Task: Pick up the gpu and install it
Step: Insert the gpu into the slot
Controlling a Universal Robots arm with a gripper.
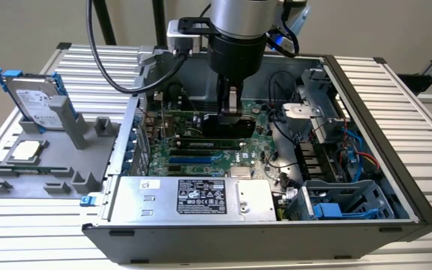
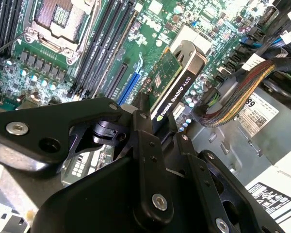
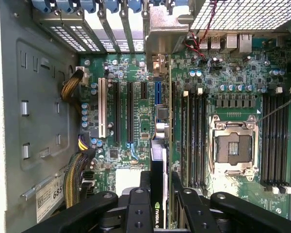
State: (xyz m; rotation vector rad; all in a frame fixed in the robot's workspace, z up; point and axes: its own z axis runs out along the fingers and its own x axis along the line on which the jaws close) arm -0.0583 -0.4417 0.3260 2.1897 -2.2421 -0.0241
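My gripper (image 1: 230, 119) is down inside the open computer case (image 1: 366, 95), shut on the gpu (image 1: 229, 127). The gpu (image 2: 170, 80) is a thin green card with a black face, held on edge between my black fingers (image 2: 144, 127). In the first wrist view the gpu (image 3: 159, 154) appears edge-on and runs away from the gripper (image 3: 160, 183) toward the case's rear slot brackets. It stands over the large green motherboard (image 3: 136, 121), between the blue expansion slot (image 3: 157, 92) and the memory slots (image 3: 194, 136). I cannot tell whether its lower edge touches a slot.
A silver hard drive in a blue frame (image 1: 36, 104) stands on a grey fixture (image 1: 43, 169) at the exterior view's left. The power supply (image 1: 193, 198) and a blue drive cage (image 1: 343, 202) line the case front. Cable bundles (image 2: 237, 92) and the CPU socket (image 3: 233, 145) lie close by.
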